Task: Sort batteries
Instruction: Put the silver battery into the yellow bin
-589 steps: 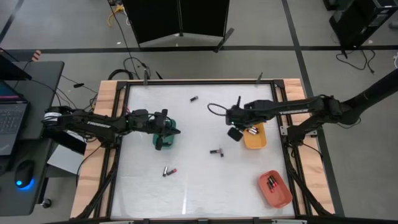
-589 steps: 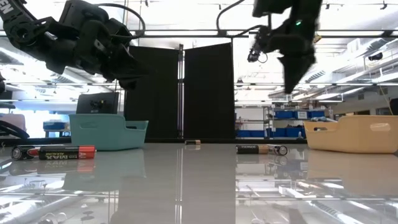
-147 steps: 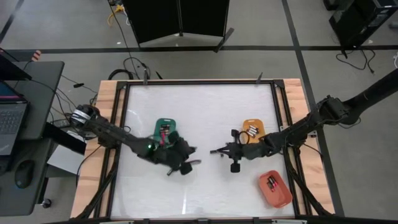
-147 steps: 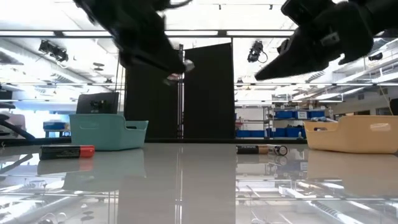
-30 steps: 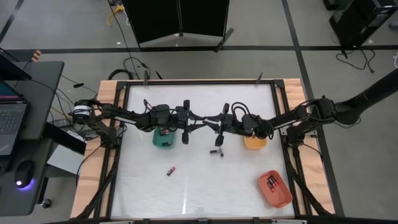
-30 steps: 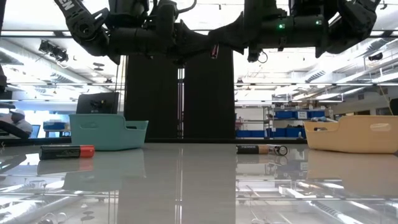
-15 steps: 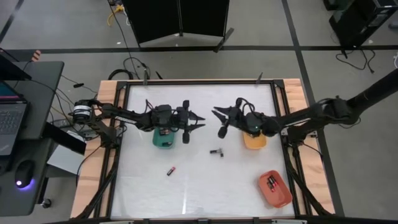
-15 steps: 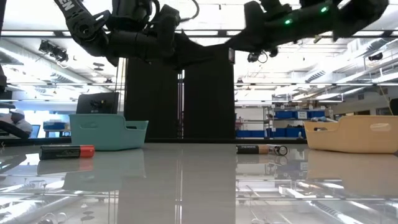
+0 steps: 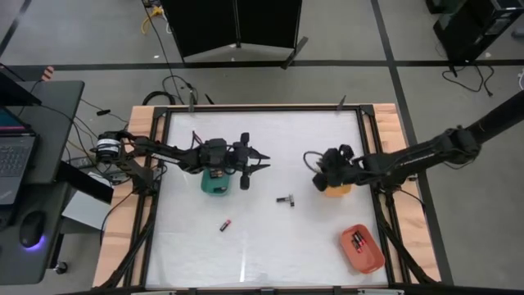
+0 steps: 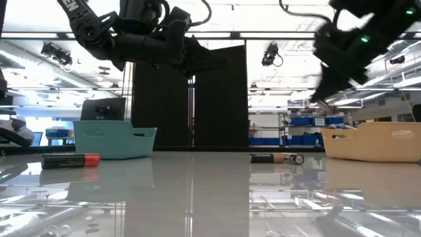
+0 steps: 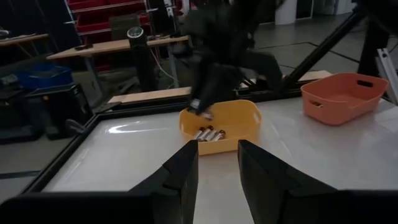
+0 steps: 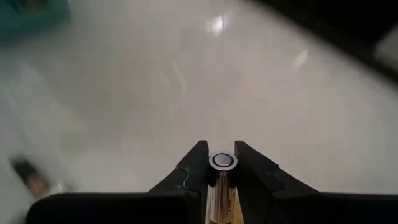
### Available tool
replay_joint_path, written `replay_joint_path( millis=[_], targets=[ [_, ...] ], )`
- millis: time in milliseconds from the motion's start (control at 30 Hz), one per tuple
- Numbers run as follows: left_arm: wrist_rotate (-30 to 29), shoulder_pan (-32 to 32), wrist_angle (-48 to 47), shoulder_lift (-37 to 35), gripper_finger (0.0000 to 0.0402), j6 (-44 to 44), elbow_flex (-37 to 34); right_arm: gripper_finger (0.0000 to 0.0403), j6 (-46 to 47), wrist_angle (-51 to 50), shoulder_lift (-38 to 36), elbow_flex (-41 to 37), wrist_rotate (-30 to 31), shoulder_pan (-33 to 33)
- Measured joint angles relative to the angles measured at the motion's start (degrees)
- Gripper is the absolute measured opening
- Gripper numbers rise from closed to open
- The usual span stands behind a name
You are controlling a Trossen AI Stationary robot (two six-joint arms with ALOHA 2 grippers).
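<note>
- Carrying a cell [image 12: 222, 163] clamped between its fingers, the right gripper [image 9: 319, 168] hangs at the near edge of the yellow tray [image 9: 337, 189]; the step in hand looks like dropping it among the cells [image 11: 207, 133] already lying there.
- To do it well, I would bring the fingertips fully over the tray's floor, lower them close to it, and only then part them, so the round body has little room to bounce or roll over the low wall.
- Tilting the cell to lie along the others should help it settle rather than stand on end.
- The left gripper [image 9: 260, 158] waits just beside the teal tray [image 9: 214, 188], fingers [image 11: 181, 171] parted with nothing between them.
- Three cells remain loose on the table [image 9: 270, 246]: two touching near the middle, and one with a red end [image 9: 224, 224] nearer the front; a third tray, orange-red [image 9: 363, 250], holds a few more at the front right.
- The held cell is a smooth metal cylinder with a bright flat cap, likely slippery in the grip.
- All three trays look like moulded plastic, oval with rounded rims; the yellow one has cut-out handles.
- The table top is white and glossy, mirroring the lights, so a dropped cell would probably roll freely.
</note>
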Motion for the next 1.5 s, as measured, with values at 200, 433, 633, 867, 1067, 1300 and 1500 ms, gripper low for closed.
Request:
replay_joint_path(
  millis=[200,433,633,867,1067,1300,1500],
  targets=[
    [-0.1,0.0,0.1,0.0,0.0120,-0.3,0.0,0.0065,10.3,-10.2,2.2,0.0,-5.9,2.8],
    [-0.5,0.0,-0.6,0.0,0.0120,-0.5,0.0,0.0065,12.7,-10.8,7.2,0.0,-11.2,3.9],
    [-0.5,0.0,-2.3,0.0,0.0119,-0.6,-0.1,0.0065,14.9,-12.7,12.4,0.0,-12.4,4.0],
    [-0.5,0.0,-2.9,0.0,0.0119,-0.7,-0.1,0.0065,16.9,-15.7,16.8,0.0,-13.9,4.0],
    [-0.5,0.0,-3.2,0.0,0.0119,-0.9,-0.1,0.0065,16.8,-15.7,19.3,0.2,-14.2,4.0],
    [-0.5,0.0,-3.7,0.0,0.0119,-1.1,-0.1,0.0105,16.9,-15.8,19.2,0.0,-16.2,3.9],
    [-0.5,0.0,-4.2,0.0,0.0119,-1.1,-0.1,0.0143,16.8,-18.6,17.6,0.0,-16.4,4.0]
  ],
)
